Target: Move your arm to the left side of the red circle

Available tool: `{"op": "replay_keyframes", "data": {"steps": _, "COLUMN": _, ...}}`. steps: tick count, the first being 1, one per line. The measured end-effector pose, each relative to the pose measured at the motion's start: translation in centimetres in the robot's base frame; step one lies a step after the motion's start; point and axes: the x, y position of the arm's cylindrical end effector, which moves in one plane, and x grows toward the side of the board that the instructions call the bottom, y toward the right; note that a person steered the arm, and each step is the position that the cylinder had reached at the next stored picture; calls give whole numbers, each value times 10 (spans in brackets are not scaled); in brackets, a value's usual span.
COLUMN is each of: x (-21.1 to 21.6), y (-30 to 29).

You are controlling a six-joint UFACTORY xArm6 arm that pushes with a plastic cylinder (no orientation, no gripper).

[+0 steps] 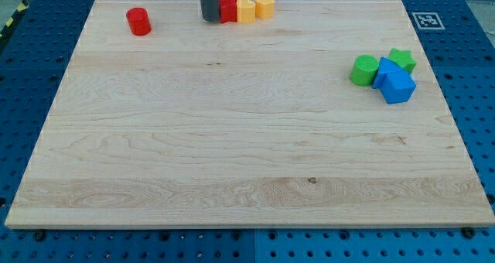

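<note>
Blue pegboard surrounds a pale wooden desk (247, 162) whose grain runs from side to side. Near the desk's far left corner stands the red circle (139, 21), a short, squat cylinder of glossy bright red with a flat round top, alone and well apart from everything else. Along the far edge, around its middle, the dark rod comes down, and its tip (209, 19) sits just at the left of a red block (227, 8) whose shape I cannot make out. Two yellow blocks (255, 7) follow in a row to the right. No claw is fitted, so none shows. Close to the right edge, a green cylinder (363, 70), a green star (402, 59) and two blue blocks (395, 82) huddle together, touching.
</note>
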Motion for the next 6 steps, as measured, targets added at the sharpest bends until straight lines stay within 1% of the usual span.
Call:
{"op": "replay_keyframes", "data": {"steps": 1, "x": -4, "y": -57}}
{"op": "replay_keyframes", "data": {"steps": 2, "x": -19, "y": -133}}
{"op": "replay_keyframes", "data": {"steps": 3, "x": -15, "y": -189}}
{"op": "replay_keyframes", "data": {"steps": 4, "x": -3, "y": -184}}
{"op": "replay_keyframes", "data": {"steps": 5, "x": 4, "y": -161}}
{"op": "replay_keyframes", "data": {"steps": 6, "x": 30, "y": -142}}
